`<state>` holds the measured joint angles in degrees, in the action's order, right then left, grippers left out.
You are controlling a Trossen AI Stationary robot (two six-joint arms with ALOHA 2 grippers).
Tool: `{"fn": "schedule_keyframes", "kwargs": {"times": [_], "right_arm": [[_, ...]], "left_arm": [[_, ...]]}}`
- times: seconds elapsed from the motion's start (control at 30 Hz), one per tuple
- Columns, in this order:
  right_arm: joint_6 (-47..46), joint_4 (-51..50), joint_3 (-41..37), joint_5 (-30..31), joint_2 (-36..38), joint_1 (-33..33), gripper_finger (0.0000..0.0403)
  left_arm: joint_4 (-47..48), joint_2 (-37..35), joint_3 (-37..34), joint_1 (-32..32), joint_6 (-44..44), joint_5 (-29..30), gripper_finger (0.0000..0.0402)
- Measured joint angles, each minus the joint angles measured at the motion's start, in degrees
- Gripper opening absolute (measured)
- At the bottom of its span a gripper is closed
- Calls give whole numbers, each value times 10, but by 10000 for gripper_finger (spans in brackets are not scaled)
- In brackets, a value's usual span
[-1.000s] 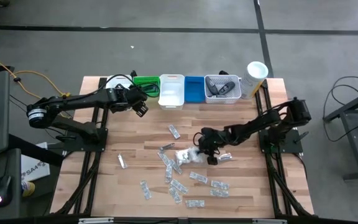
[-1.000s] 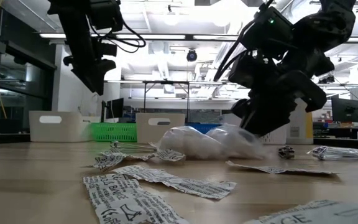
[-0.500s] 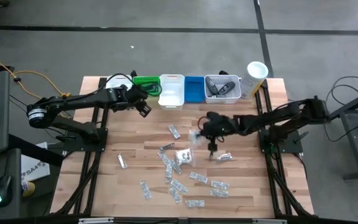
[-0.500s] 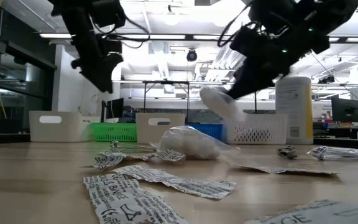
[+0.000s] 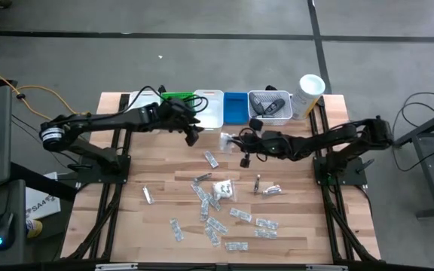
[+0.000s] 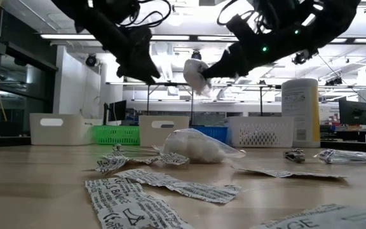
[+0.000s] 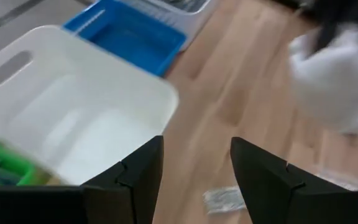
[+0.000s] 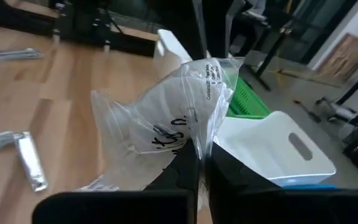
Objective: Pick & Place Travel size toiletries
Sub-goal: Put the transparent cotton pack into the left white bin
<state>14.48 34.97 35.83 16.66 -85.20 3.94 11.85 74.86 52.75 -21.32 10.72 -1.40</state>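
Clear crinkled plastic is hanging from my right tool point(image 5: 241, 142), pinched shut at one corner: a small sachet bag point(image 8: 166, 127) with black print on it and something soft and white inside. In the high view it is sitting just above centre of the frame, lifted off the table point(image 5: 164, 233), below the white bin point(image 5: 209, 110). In the low view the bag point(image 6: 196, 74) is showing as a white lump in the upper middle, its long axis tilting down toward the right, well above the wood.

My left tool point(image 5: 192, 137) is hovering left of the bag, near the white bin, its fingers point(image 7: 138, 177) standing partly apart with nothing between them.

Pale butcher-block boards are making up the table. Along its top edge in the high view a green bin point(image 5: 176, 98), the white bin, a blue bin point(image 5: 236, 107) and a white lattice basket point(image 5: 269, 107) are lining up, with a tall white canister point(image 5: 310, 92) at their right end. Flat printed sachets point(image 5: 218, 226) are lying scattered across the lower middle, and a second puffy white bag point(image 6: 194, 147) is resting on the boards. Grey floor is surrounding the table; the low view is looking into a bright workshop with ceiling lights.
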Motion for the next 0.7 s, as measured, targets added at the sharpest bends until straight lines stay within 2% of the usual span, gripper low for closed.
{"fn": "schedule_keyframes", "kwargs": {"times": [0.27, 0.4, 0.7], "right_arm": [[4, 47, 0, 2, -35, 18, 4], [4, 43, 0, 29, -35, 20, 4], [4, 38, 0, 42, -35, 34, 4]], "left_arm": [[-83, 49, 0, 0, 0, -78, 186], [-118, 66, 0, 0, 0, -116, 186], [-159, 67, 0, 0, -2, -126, 199]]}}
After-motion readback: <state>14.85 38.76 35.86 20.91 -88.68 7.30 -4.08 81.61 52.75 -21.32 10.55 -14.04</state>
